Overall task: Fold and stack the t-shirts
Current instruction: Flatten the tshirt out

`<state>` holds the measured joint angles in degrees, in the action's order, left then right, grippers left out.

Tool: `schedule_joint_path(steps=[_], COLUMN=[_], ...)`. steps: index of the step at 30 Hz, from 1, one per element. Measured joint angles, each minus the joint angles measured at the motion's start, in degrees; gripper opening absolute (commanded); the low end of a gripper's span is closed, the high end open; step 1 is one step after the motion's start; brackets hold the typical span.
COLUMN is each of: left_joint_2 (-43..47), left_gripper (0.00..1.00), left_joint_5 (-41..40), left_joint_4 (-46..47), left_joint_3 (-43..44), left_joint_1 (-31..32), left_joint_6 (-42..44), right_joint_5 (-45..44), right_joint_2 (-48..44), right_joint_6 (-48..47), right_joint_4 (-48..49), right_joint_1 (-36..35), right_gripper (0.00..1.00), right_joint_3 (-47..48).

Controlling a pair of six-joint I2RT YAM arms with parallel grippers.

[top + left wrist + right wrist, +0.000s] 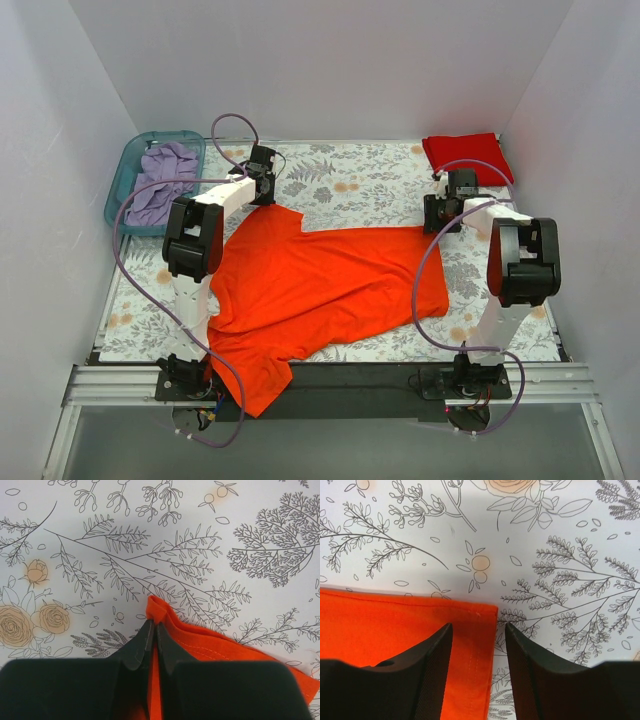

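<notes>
While the floral-print table [370, 190] lies boxed by white walls [350, 70], the left gripper [152, 628] pinches a corner of the orange t-shirt [320, 280] and the right gripper [478, 627], spread, straddles another.

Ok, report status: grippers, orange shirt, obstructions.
Left gripper shut on orange t-shirt edge. Right gripper open over its hem corner. Shirt spread out, unfolded; red t-shirt folded, far right. Nothing in the way.
</notes>
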<state>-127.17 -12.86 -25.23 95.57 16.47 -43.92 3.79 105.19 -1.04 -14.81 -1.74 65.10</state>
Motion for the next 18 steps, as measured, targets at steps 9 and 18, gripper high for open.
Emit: schedule_joint_path(steps=[9,18], left_joint_2=[0.0,0.0], left_gripper=[0.0,0.0], left_joint_5=[-0.5,-0.9], left_joint_4=[0.0,-0.1], left_joint_3=[0.0,0.0], left_joint_1=[0.0,0.0], left_joint_6=[0.0,0.0], right_joint_5=[0.0,-1.9], right_joint_2=[1.0,1.5], right_joint_6=[-2.9,-5.7], right_joint_4=[1.5,1.9], right_joint_1=[-0.2,-2.0], right_gripper=[0.45,0.45], right_joint_3=[0.7,0.9])
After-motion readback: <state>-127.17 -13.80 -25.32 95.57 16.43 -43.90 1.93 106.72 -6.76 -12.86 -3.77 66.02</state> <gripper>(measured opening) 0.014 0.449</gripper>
